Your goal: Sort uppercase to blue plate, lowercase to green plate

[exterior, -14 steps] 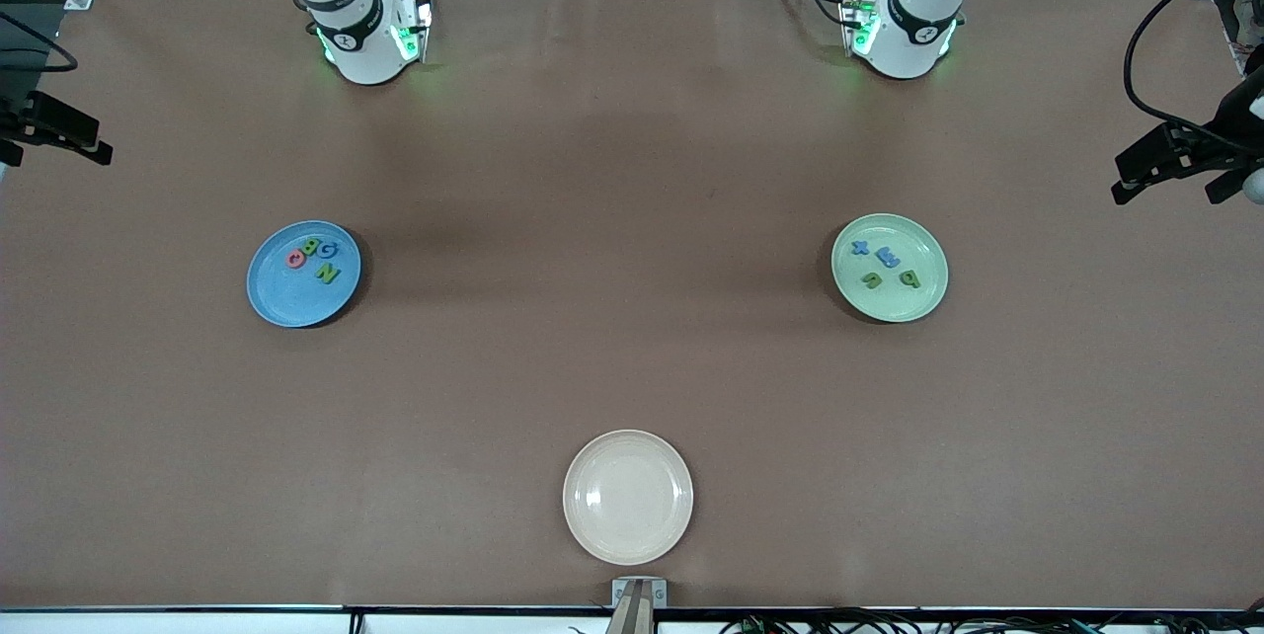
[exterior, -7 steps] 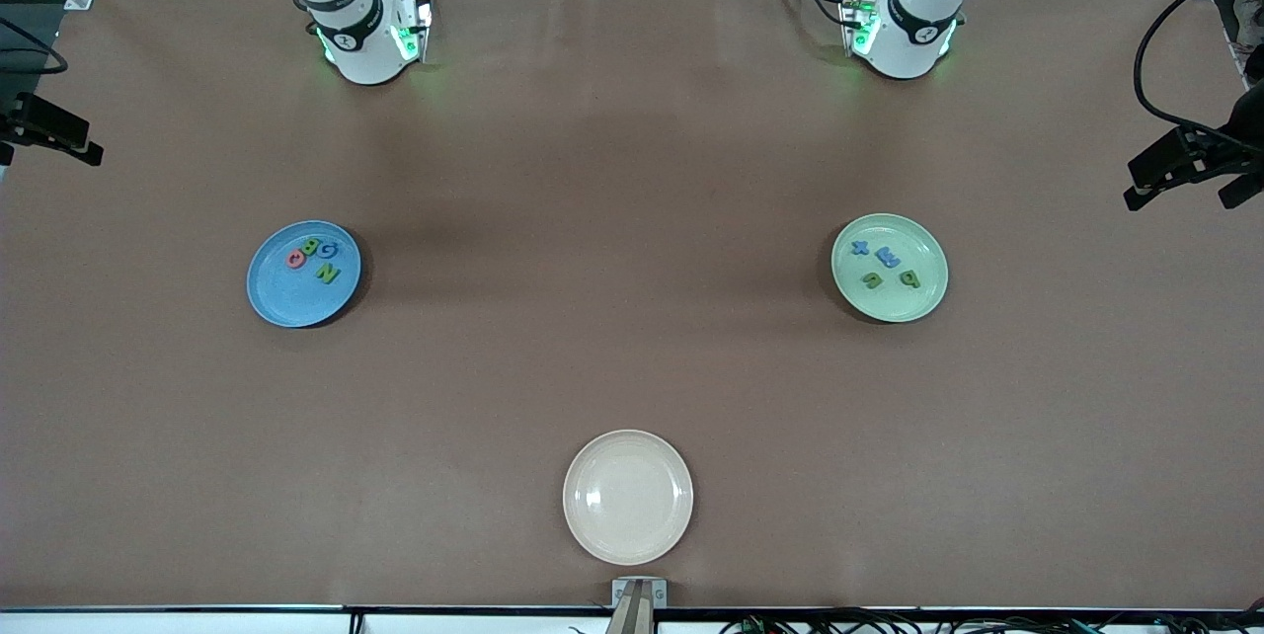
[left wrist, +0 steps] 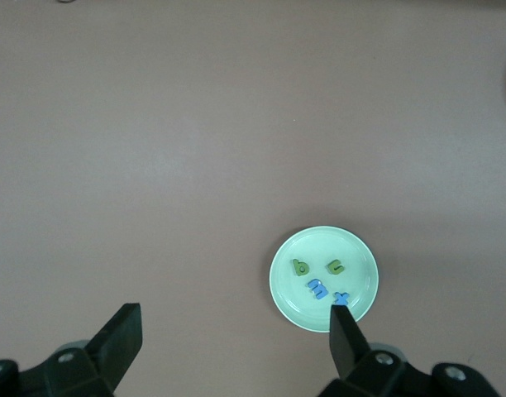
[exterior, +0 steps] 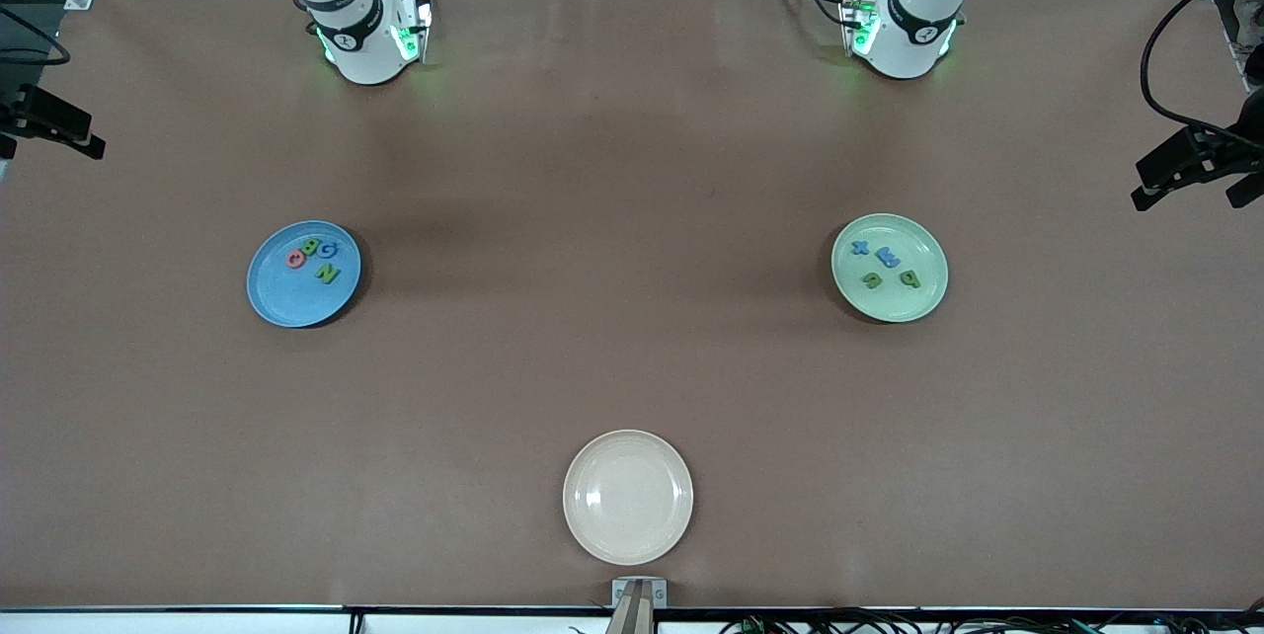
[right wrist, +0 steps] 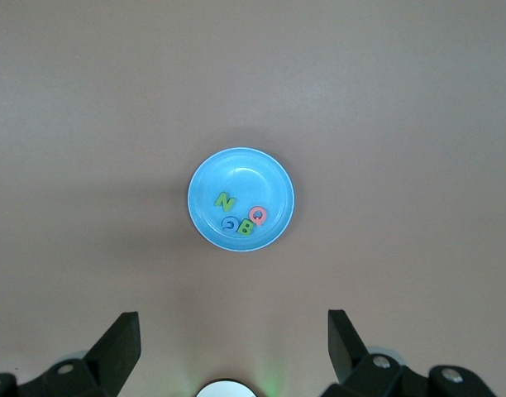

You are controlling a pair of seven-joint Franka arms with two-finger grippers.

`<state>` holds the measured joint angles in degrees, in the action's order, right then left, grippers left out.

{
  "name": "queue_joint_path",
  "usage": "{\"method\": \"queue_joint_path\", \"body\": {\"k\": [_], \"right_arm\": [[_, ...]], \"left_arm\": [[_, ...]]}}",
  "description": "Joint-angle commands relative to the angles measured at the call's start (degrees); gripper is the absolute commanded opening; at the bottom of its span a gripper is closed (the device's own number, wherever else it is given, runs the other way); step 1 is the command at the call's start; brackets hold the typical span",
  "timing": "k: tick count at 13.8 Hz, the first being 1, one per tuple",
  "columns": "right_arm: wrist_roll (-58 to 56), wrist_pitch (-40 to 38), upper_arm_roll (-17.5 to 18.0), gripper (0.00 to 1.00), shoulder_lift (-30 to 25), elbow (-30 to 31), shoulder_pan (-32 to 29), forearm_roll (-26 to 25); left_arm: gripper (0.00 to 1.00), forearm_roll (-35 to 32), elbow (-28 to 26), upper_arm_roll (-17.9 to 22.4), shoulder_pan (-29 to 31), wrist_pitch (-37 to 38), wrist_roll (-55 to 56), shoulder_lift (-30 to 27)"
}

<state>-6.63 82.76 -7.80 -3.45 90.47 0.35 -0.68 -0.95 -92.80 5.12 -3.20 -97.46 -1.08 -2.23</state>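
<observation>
Blue plate, toward my right arm's end of the counter: holds four uppercase letters, namely pink Q, green B, blue G and green N.

Green plate, toward my left arm's end: holds four lowercase letters, namely blue x, blue m and two green ones whose exact shapes I can't read.

Cream plate, nearest the front camera: bare.

No loose letters show on the counter, so I judge the sorting finished.

Left end effector: released, holding nothing, raised high over bare counter beside the green plate.

Right end effector: released, holding nothing, high over the counter near the blue plate.

Both arms wait. Only the fingertips of each show in its wrist view; in the front view each end effector is cut off at the frame edge.
</observation>
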Motion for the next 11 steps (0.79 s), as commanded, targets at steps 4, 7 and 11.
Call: {"method": "queue_joint_path", "body": {"k": [4,7,11], "right_arm": [[-0.3,0.8,0.6,1.00,-2.2,2.1,-0.7,-0.2],[-0.3,1.2,0.6,1.00,-3.6,4.2,-0.7,0.1],[-0.3,2.5,0.6,1.00,-4.5,5.5,-0.7,0.2]], "left_arm": [[1.00,0.6,1.2,0.1,-0.1,0.2,0.2,0.1],[1.00,0.3,1.2,0.0,-0.1,0.2,0.4,-0.1],[1.00,0.1,1.2,0.0,-0.1,0.1,0.2,-0.1]]}}
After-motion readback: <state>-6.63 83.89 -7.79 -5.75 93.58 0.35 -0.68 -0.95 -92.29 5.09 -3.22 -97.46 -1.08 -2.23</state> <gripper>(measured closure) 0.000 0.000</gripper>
